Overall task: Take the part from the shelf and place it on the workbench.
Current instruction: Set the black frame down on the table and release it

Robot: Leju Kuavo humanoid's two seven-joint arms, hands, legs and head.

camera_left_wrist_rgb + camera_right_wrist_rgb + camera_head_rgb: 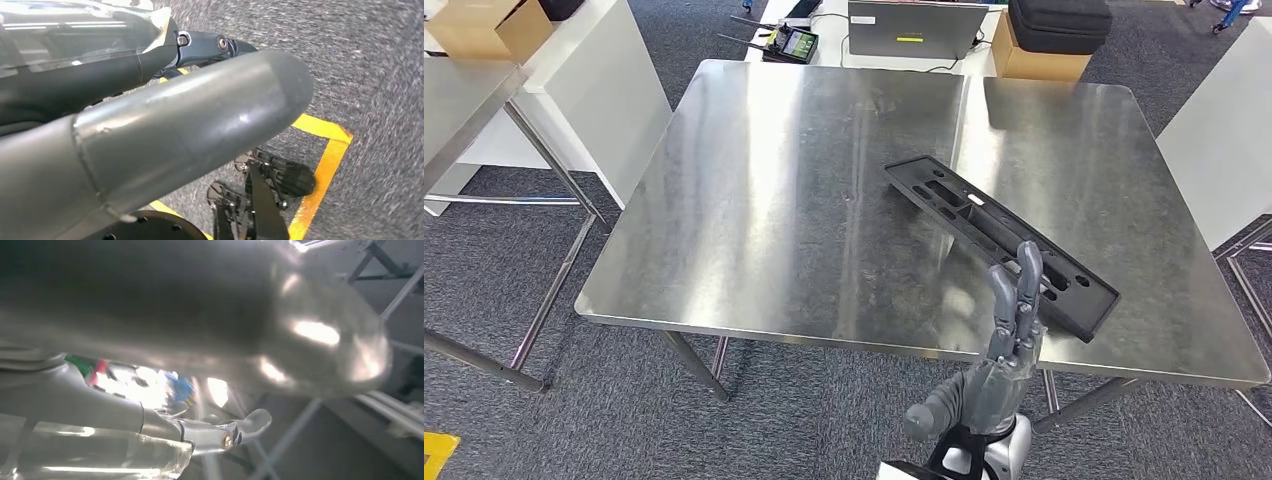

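Far left of the head view, about 10 o'clock: a cardboard box [486, 27] on a white cabinet [589, 80], with a second steel table [459, 115] beside it.

Centre: the workbench [774, 200], a bare steel top with glare streaks. Beyond its far edge, at 12 o'clock, a laptop [914, 27] and a small device with antennas [790, 43]; at 1 o'clock a black case [1059, 22] on a box.

Right of centre, about 4 o'clock from the bench middle: the part [999, 243], a long black slotted plate, lying flat on the steel, running diagonally from bench centre toward the near right edge, fully on the top.

Right hand [1009, 330], at 5 o'clock in the head view: fingers straight and close together, pointing up over the near bench edge, holding nothing. Its fingertips overlap the part's near end in the picture; contact cannot be told.

Left hand [165, 135]: hangs over carpet with yellow floor tape [320, 165]. Thumb seen, nothing in it; finger spread not discernible.

Judgement: placement looks done; the step in hand is release and retreat. Do it well by drawing the right hand straight back toward 6 o'clock, fingers kept clear, so the plate isn't dragged toward the edge.
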